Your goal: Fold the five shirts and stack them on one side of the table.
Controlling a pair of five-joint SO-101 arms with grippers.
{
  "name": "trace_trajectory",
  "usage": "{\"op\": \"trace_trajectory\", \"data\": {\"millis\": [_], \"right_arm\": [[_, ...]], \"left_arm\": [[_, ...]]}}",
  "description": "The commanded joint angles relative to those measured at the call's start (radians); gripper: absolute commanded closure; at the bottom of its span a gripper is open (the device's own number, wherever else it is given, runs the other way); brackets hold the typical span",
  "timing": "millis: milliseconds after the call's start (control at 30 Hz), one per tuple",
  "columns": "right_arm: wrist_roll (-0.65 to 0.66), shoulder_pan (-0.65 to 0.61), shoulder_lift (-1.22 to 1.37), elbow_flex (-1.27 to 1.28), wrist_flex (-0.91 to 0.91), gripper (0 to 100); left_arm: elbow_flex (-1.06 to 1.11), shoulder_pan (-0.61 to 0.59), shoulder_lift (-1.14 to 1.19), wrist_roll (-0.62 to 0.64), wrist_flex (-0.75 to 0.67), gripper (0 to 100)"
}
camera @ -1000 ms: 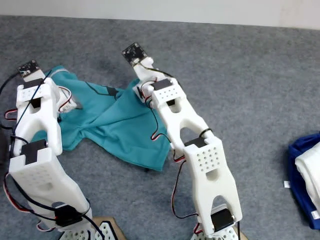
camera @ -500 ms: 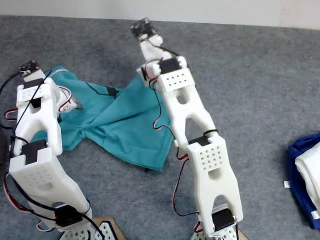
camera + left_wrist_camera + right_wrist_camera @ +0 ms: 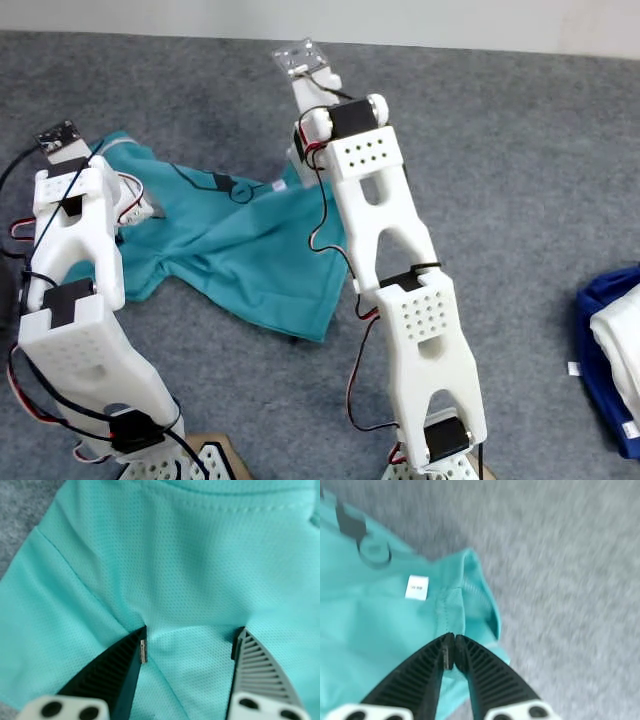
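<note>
Tabletop (image 3: 520,180), grey, carpet-like. Crumpled teal shirt (image 3: 245,260), left of centre between both arms. Blue-and-white pile (image 3: 612,350), right edge (partly cut off). Left gripper (image 3: 190,647), fingers apart over the fabric. Right gripper (image 3: 451,647), pinched onto the hem beside white label (image 3: 417,587).

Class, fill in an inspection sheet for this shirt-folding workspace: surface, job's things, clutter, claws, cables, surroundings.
Surface: grey table cover with a carpet-like texture.
Job's things: teal shirt lying crumpled and unfolded between the arms; blue garment and white garment piled at the right edge of the high view.
Clutter: nothing seen.
Claws: left claw open, fingertips down on the teal shirt; right claw shut on the teal shirt's edge.
Cables: red, black and white wires run along both arms.
Surroundings: pale wall behind the table.
</note>
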Motion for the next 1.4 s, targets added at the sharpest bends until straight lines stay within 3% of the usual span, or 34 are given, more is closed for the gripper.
{"op": "trace_trajectory", "data": {"millis": [0, 233, 400, 567, 800, 1200, 1367], "right_arm": [[-0.006, -0.013, -0.010, -0.033, 0.071, 99.2], [-0.003, -0.044, -0.015, 0.163, 0.067, 99.2], [-0.011, -0.053, -0.044, 0.168, 0.070, 99.1], [-0.012, -0.062, -0.203, 0.274, 0.070, 99.1], [-0.012, -0.124, -0.489, 0.656, 0.031, 99.1], [0.011, -0.137, -0.874, 1.498, -0.484, 98.7], [0.072, -0.108, -1.006, 1.684, -0.628, 83.3]], "left_arm": [[-0.035, 0.018, -0.007, 0.005, -0.011, 71], [-0.036, 0.016, -0.007, 0.005, -0.011, 71], [-0.036, 0.016, -0.007, 0.005, -0.011, 71], [-0.036, 0.016, -0.007, 0.005, -0.011, 71], [-0.036, 0.016, -0.007, 0.005, -0.011, 71], [-0.036, 0.013, -0.007, 0.005, -0.011, 71], [-0.036, 0.013, -0.007, 0.005, -0.011, 71]]}}
